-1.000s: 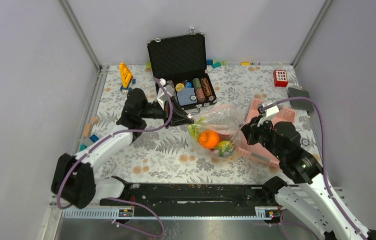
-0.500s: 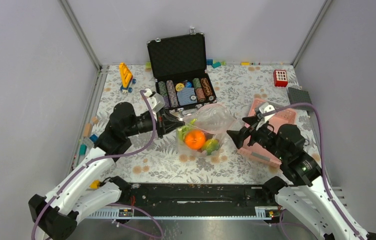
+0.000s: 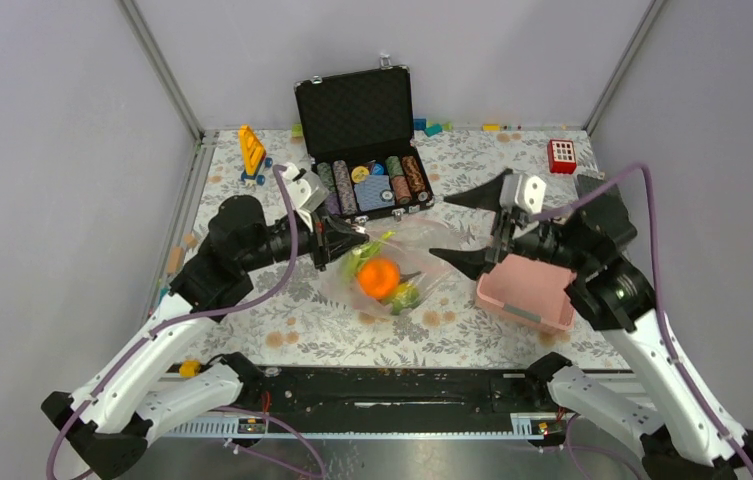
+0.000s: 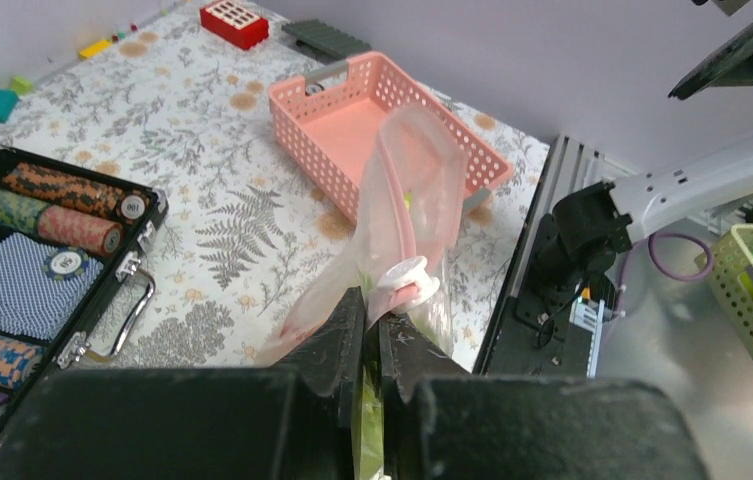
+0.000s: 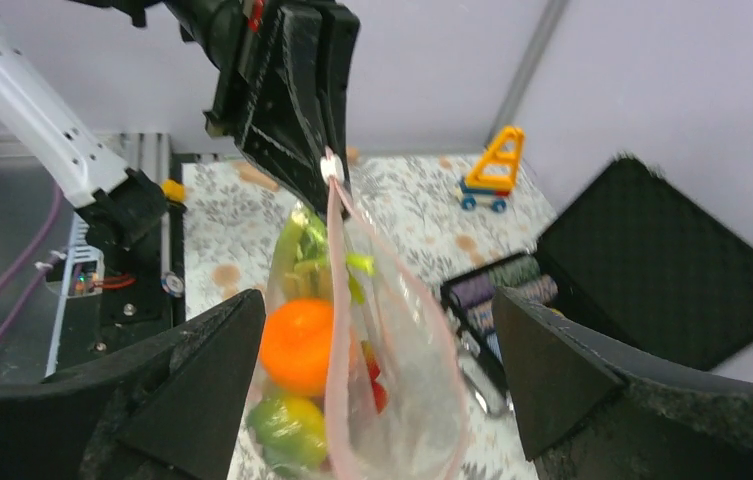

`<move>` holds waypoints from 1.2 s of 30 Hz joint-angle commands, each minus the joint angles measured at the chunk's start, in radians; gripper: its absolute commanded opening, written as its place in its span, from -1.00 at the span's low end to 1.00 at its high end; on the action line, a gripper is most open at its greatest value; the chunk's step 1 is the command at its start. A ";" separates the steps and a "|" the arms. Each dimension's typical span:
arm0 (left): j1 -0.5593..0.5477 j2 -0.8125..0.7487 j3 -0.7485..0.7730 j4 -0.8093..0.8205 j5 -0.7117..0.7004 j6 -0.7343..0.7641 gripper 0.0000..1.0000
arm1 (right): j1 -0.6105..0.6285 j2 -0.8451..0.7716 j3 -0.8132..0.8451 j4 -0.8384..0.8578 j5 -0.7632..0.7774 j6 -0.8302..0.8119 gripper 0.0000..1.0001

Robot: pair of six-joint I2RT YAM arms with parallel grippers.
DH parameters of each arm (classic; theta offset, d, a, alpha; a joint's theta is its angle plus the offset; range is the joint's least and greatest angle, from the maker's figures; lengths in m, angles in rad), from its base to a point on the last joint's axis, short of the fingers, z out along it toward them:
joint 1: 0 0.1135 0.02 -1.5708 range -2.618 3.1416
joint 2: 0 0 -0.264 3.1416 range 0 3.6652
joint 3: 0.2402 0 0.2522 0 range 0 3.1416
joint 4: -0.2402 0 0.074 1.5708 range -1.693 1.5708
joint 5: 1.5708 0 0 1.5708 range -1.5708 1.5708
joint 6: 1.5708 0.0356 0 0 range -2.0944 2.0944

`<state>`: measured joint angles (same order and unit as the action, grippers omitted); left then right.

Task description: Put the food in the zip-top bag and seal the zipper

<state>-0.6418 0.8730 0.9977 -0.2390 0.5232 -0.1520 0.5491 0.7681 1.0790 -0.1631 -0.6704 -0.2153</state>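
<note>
The zip-top bag [image 3: 392, 262] hangs from my left gripper [image 3: 349, 238], which is shut on the bag's mouth beside the white slider [image 4: 407, 281]. The food sits inside the bag: an orange [image 3: 379, 277], a green-yellow fruit [image 5: 287, 425], small red pieces [image 5: 376, 384] and a celery stalk [image 5: 297, 255]. The pink zipper [image 5: 337, 300] gapes in a long loop. My right gripper [image 3: 472, 230] stands wide open just right of the bag, holding nothing. In the right wrist view its fingers [image 5: 182, 390] flank the bag without touching it.
An open black case of poker chips [image 3: 367, 150] stands behind the bag. A pink slatted basket [image 3: 527, 290] lies under my right arm. A yellow toy [image 3: 252, 148] and a red block [image 3: 561, 155] sit near the back wall.
My right gripper opened, let go of the bag and drew back up. My left gripper carried the bag up and a little leftward.
</note>
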 commanded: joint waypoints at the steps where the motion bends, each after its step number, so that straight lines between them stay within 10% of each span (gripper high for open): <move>1: -0.021 0.013 0.133 0.035 -0.071 -0.051 -1.00 | 0.017 0.150 0.164 0.032 -0.182 0.003 0.81; 14: -0.162 0.148 0.324 -0.183 -0.298 0.000 -1.00 | 0.220 0.385 0.399 -0.231 0.075 -0.119 0.35; 36: -0.213 0.159 0.316 -0.171 -0.304 -0.009 -1.00 | 0.250 0.453 0.352 -0.189 0.012 -0.128 -0.47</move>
<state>-0.8494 1.0512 1.2633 -0.5060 0.2394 -0.1513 0.7834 1.2282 1.4422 -0.3988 -0.6521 -0.3542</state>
